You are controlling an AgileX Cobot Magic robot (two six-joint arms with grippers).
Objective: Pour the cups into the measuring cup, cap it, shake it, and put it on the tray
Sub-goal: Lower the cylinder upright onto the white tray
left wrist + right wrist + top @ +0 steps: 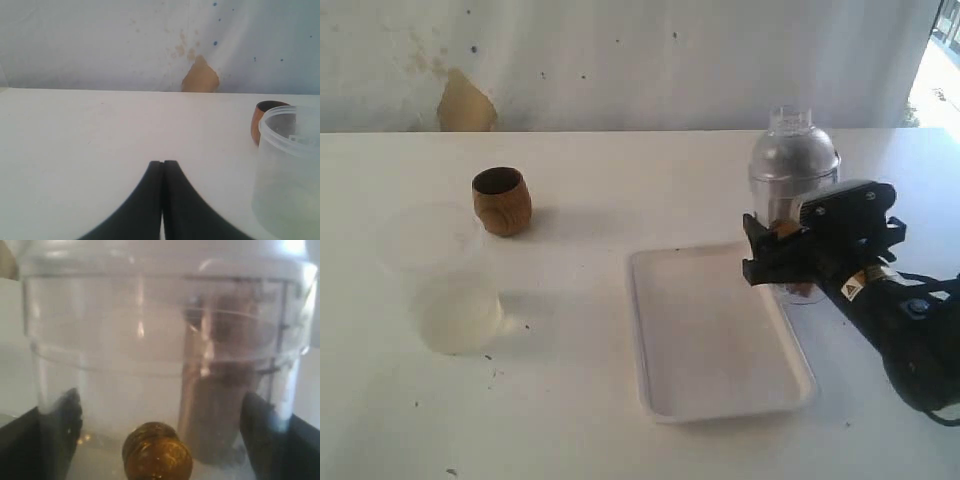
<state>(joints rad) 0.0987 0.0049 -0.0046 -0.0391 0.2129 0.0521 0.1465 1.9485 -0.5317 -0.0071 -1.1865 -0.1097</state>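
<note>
**Measuring cup** (125,355): a clear, smooth, straight-sided plastic cylinder with faint marks down one side. It is closed by the cap (794,160), a glossy dome that reads silvery grey and ends in a short narrow neck. The long axis is vertical, and the neck points to 12 o'clock in the exterior view. The cup sits at about 2 o'clock from the centre of the tray (720,340), with its base just beside the tray's right rim. Whether it rests on the table or is raised cannot be told.

**Right gripper** (782,245): matte black fingers press on opposite walls of the cylinder, clasping it low down. A small gold-coloured ball (157,457) shows at the cup's base, and a dull brownish column (210,390) shows through its wall.

**Tray:** flat, white and rectangular, with rounded corners and a low rim.

**Wooden cup** (502,200): round, brown, grained and upright, at 10 o'clock from the tray.

**Frosted cup** (450,300): translucent plastic, at 9 o'clock from the tray.

**Left gripper** (162,167): curved black fingers closed together, holding nothing.
</note>
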